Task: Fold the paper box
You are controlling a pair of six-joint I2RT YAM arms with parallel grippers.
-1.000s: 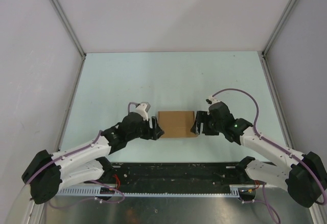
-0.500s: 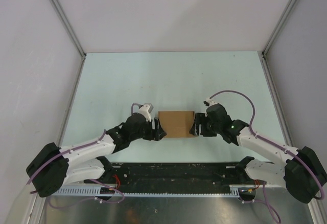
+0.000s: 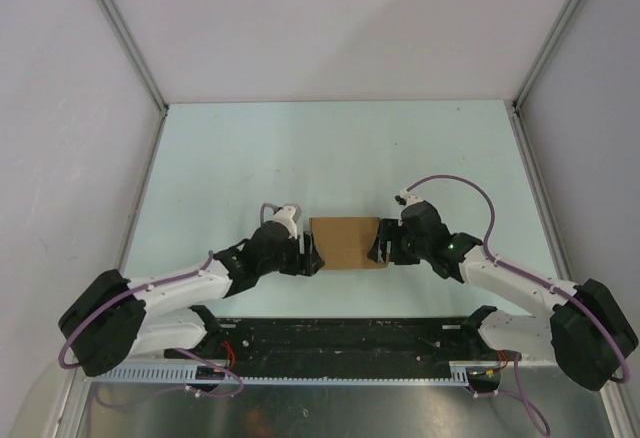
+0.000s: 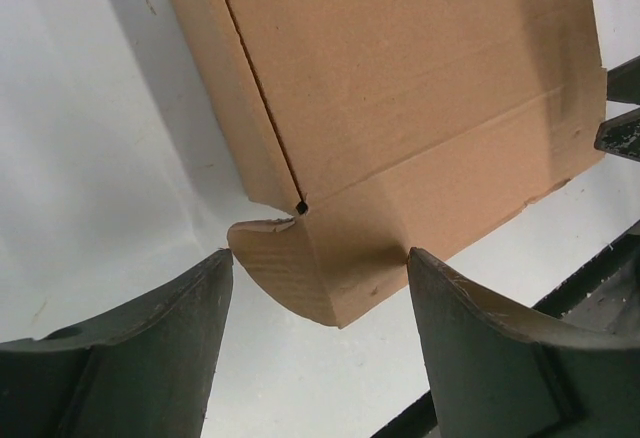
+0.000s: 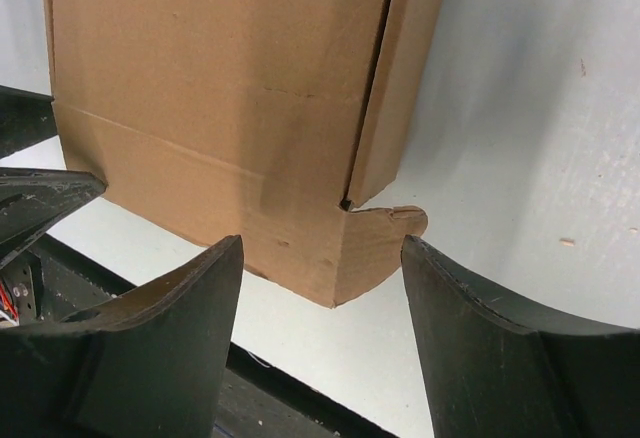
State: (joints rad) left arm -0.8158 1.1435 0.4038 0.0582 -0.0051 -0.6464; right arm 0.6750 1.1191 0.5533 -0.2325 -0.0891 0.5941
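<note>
The paper box [image 3: 345,243] is a brown cardboard box lying on the pale table between the two arms. In the left wrist view the paper box [image 4: 400,108] fills the top, and its rounded corner flap pokes between my open fingers. My left gripper [image 3: 312,256] sits at the box's left near corner, open, its jaws spread around the flap without closing on it. In the right wrist view the paper box [image 5: 220,108] shows its right near corner with a small rounded tab. My right gripper [image 3: 380,249] is open around that corner.
The pale table [image 3: 330,148] is walled by white panels left, right and behind. A black rail [image 3: 340,343] with cables runs along the near edge, just below the box and both grippers.
Both grippers have crept inward towards the box's near corners. The box itself has stayed in place.
</note>
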